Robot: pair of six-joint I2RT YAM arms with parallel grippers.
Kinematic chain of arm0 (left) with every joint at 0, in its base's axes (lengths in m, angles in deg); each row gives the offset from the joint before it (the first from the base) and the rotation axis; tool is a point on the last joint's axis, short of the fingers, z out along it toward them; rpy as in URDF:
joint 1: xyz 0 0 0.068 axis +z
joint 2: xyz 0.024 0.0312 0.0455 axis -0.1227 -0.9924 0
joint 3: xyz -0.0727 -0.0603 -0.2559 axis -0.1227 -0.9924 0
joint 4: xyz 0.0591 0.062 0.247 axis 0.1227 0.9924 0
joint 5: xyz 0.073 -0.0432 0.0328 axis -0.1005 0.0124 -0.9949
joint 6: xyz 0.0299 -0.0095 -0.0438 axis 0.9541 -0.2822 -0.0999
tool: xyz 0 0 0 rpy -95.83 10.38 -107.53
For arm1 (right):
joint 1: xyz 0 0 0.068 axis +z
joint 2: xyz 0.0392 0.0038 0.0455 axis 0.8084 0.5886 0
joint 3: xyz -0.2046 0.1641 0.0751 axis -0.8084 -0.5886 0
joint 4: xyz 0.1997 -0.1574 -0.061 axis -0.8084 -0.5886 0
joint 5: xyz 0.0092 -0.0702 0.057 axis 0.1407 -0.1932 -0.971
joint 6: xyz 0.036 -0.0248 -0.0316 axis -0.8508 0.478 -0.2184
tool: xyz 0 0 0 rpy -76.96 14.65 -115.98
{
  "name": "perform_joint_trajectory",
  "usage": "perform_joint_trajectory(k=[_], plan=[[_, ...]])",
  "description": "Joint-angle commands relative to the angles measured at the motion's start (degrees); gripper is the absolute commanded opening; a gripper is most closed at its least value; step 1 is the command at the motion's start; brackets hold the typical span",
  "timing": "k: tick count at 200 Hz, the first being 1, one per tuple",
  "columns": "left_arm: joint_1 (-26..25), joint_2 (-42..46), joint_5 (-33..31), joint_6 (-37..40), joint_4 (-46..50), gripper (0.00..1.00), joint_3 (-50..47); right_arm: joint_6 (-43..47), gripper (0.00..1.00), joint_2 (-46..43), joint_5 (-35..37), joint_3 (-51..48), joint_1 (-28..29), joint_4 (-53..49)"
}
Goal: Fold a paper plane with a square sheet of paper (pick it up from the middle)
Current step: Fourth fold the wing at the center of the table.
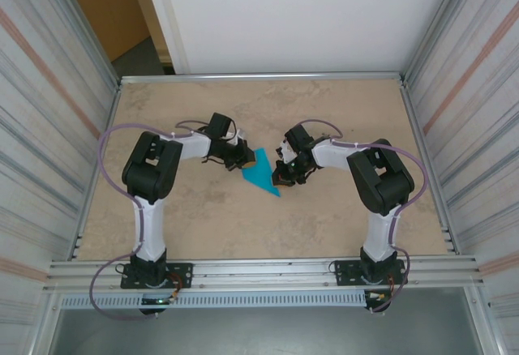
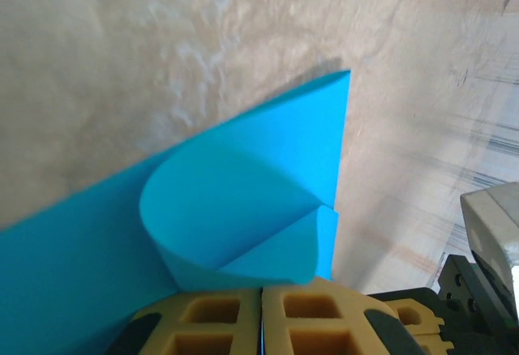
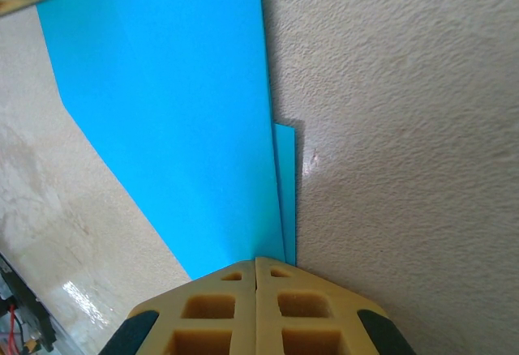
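Tabletop: one blue paper clamped by left pincer, right pincer.

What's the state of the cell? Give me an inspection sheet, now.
Surface: beige marbled table with a metal frame.
Job's things: teal-blue paper, partly folded, one flap curled over, held between the two grippers.
Clutter: nothing seen.
Grippers: left gripper shut on the teal-blue paper by the curled flap; right gripper shut on its folded edge.
Cables: lilac cables loop off each arm, away from the paper.
Surroundings: corrugated side walls, white back panel.
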Motion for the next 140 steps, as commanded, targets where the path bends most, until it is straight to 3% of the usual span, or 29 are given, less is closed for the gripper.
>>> perform_joint_trajectory(k=[1,100,140], plan=[[3.3,-2.8,-5.5,3.5,3.0,0.08,1.7,1.1,0.04,6.1,13.6,-3.9,0.5,-8.8],[9.9,-4.4,-6.3,7.5,4.8,0.08,6.9,0.6,0.06,4.8,11.4,-3.8,0.3,-7.8],[9.9,1.2,-4.4,6.4,5.4,0.09,9.3,-1.1,0.11,0.7,5.7,-1.6,0.0,-5.0]])
